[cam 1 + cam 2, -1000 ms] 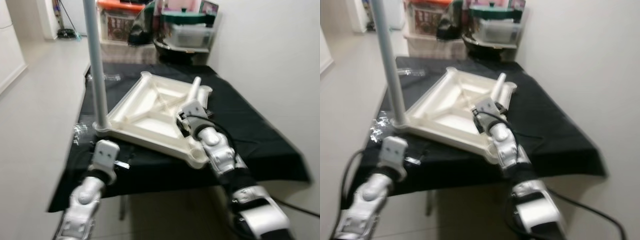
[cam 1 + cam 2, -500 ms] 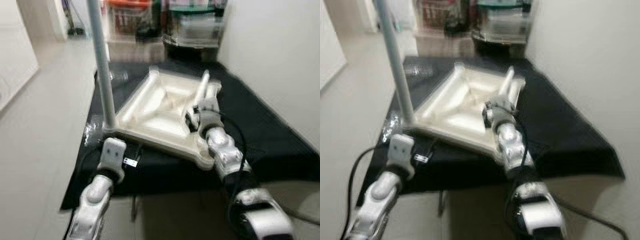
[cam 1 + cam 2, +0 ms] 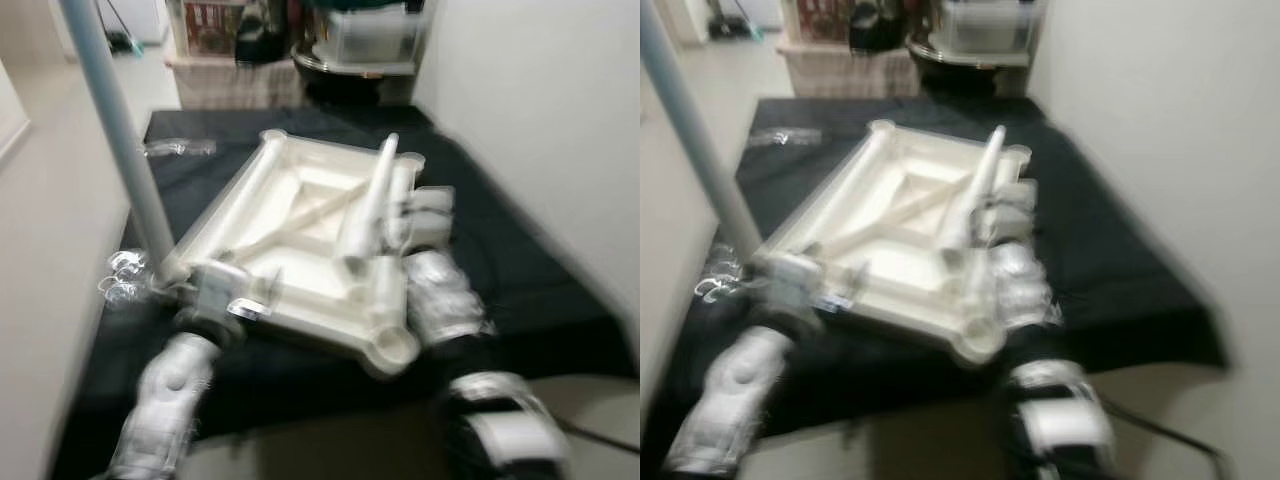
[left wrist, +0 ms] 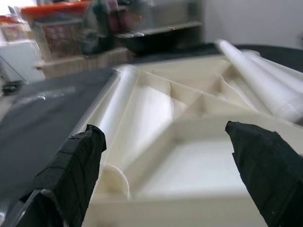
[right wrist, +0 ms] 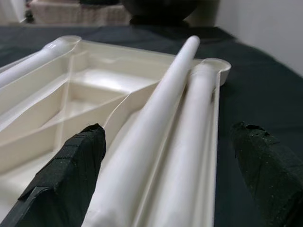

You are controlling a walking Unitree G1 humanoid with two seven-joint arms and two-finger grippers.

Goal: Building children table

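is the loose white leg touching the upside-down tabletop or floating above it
Touching. In the right wrist view the loose white leg lies in the upturned tabletop, resting against its side rail, with no gap. The open right gripper straddles it.

Left gripper (image 4: pixel 165 156) has advanced from short of the tabletop (image 3: pixel 520 270) to its near edge.

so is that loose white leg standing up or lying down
Lying down. The loose white leg rests slanted across the upturned tabletop, between the right claw's open fingers; the other leg stands upright at a corner.
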